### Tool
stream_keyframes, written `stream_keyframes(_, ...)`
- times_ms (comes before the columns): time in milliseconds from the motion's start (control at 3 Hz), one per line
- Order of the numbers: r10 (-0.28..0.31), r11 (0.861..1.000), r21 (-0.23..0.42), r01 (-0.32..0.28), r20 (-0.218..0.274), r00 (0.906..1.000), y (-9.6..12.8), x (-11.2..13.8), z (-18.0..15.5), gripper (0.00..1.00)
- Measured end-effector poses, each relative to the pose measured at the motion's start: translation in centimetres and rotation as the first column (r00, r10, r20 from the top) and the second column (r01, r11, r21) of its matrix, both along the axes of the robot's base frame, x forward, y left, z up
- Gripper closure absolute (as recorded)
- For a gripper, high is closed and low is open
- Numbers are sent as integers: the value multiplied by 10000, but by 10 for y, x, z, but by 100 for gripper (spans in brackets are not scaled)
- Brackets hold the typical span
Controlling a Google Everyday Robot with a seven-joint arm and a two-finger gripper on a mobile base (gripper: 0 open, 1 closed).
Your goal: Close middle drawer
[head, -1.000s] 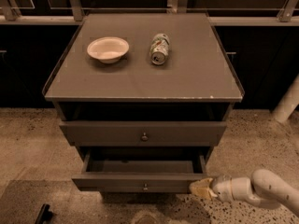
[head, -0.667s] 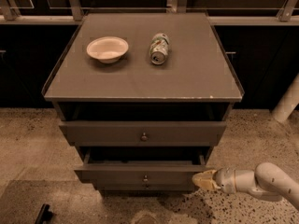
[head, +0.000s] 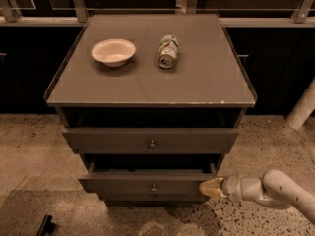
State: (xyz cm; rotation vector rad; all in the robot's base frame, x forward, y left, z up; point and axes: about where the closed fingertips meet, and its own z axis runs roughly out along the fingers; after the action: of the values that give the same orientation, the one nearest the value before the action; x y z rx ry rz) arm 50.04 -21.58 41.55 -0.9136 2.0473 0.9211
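Observation:
The middle drawer (head: 147,183) is a slim grey-brown face with a small round knob (head: 153,187). It stands partly pulled out of the cabinet, below the top drawer (head: 147,139). My gripper (head: 208,188) comes in from the lower right on a white arm (head: 275,188). Its tan tip rests against the right end of the middle drawer's face.
On the cabinet top (head: 147,82) lie a white bowl (head: 113,51) and a can on its side (head: 168,51). The bottom drawer's face (head: 152,197) is hidden under the middle one. The floor is speckled stone, with a white post (head: 302,107) at right and a dark object (head: 46,225) at lower left.
The middle drawer has slid inward toward the cabinet, and my gripper has moved with it, up and to the left against its face.

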Motion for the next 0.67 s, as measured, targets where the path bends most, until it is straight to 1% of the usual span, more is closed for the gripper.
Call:
stream_keyframes(333, 29, 9997, -254, -20, 351, 9994, 5, 13, -4, 100)
stream_keyframes(667, -140, 9969, -753, 243, 1339, 9909, 9, 43, -5, 100)
